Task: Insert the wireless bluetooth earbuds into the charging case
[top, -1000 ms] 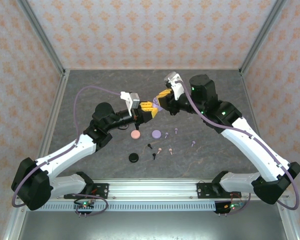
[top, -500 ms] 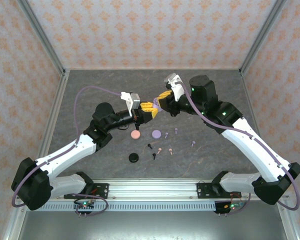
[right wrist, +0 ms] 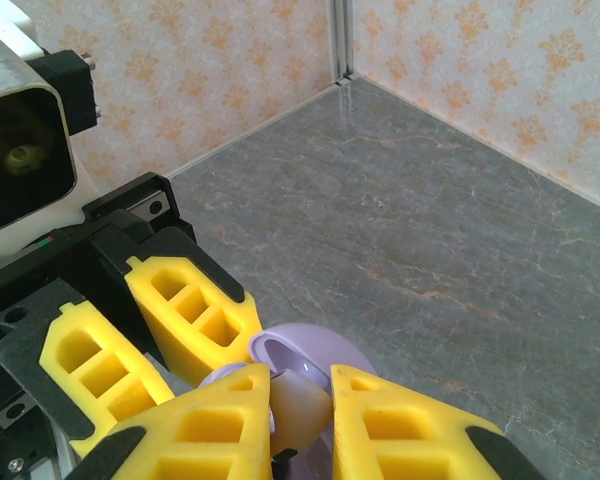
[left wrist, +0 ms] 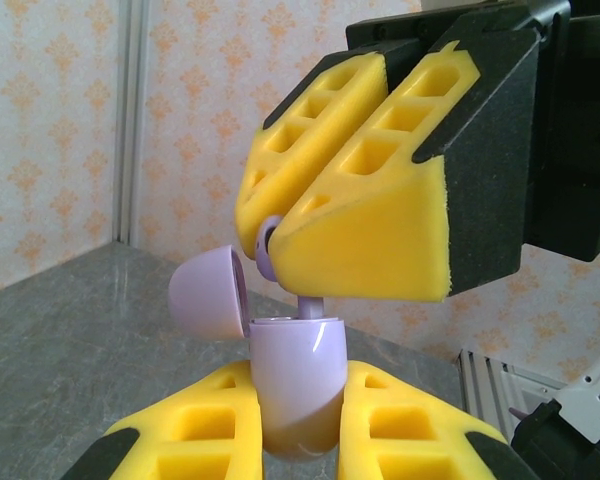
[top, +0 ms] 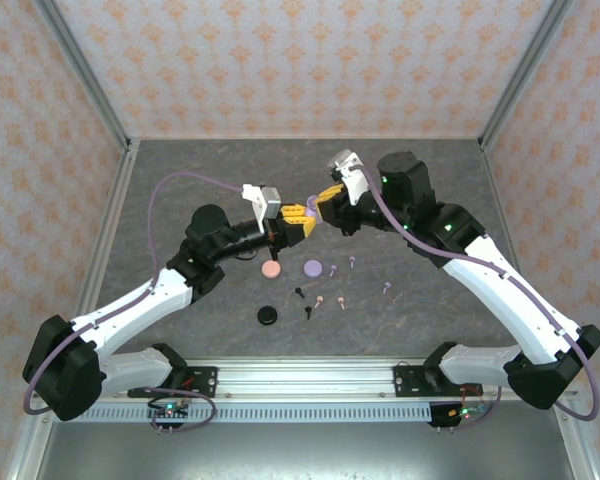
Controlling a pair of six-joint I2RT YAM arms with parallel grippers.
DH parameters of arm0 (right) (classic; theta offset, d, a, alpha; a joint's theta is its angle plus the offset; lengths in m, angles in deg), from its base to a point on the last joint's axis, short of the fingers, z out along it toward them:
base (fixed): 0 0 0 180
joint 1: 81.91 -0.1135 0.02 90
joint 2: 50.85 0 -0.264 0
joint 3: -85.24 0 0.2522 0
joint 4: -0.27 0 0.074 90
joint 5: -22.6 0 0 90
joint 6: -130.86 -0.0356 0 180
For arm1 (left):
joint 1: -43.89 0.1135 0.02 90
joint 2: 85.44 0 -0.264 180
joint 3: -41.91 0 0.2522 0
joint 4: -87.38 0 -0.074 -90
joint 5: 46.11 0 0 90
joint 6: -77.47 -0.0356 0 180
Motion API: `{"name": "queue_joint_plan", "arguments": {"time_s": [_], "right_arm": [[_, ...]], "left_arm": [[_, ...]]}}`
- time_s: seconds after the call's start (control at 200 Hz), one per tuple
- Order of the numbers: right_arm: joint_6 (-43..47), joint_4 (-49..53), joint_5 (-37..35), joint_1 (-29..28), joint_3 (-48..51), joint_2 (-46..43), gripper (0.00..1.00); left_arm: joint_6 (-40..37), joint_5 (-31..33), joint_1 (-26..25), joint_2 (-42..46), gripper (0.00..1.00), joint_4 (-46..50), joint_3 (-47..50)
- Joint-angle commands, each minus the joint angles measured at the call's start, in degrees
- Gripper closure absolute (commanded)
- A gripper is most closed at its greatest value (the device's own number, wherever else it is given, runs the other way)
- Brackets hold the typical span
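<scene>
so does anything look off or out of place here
nothing damaged or spilled. the one odd thing: the lilac case is up in the air with its lid open, gripped by the left end effector, and the right end effector holds a lilac earbud stem-down at its mouth. loose earbuds lie scattered on the table.

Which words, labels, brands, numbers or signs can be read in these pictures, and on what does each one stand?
No readable text anywhere.
The lilac case, the lilac earbud, the yellow fingers and the grey table bear no print.
The walls carry only an orange ornament, not letters.
The small circuit boards at the table's near edge are too small to read.
</scene>
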Motion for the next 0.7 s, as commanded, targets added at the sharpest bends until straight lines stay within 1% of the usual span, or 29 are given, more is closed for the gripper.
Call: {"name": "queue_joint_plan", "arguments": {"time_s": [0.0, 0.435, 0.626, 0.696], "right_arm": [[-0.3, 0.3, 1.1, -0.3, 0.2, -0.9, 0.83], [-3.4, -0.8, 3.0, -0.3, -0.6, 1.4, 0.81], [-3.7, 0.1, 2.5, -0.3, -1.4, 1.7, 0.76], [-4.1, 0.3, 2.0, -0.3, -2.0, 1.6, 0.72]], "left_arm": [[-1.0, -0.5, -0.6, 0.5, 1.00, -1.8, -1.5], [-0.8, -0.3, -0.9, 0.5, 1.00, -2.4, -1.5], [-0.7, -0.1, -1.2, 0.2, 1.00, -2.7, -1.4], [-0.7, -0.1, -1.2, 0.1, 1.00, -2.8, -1.3]]}}
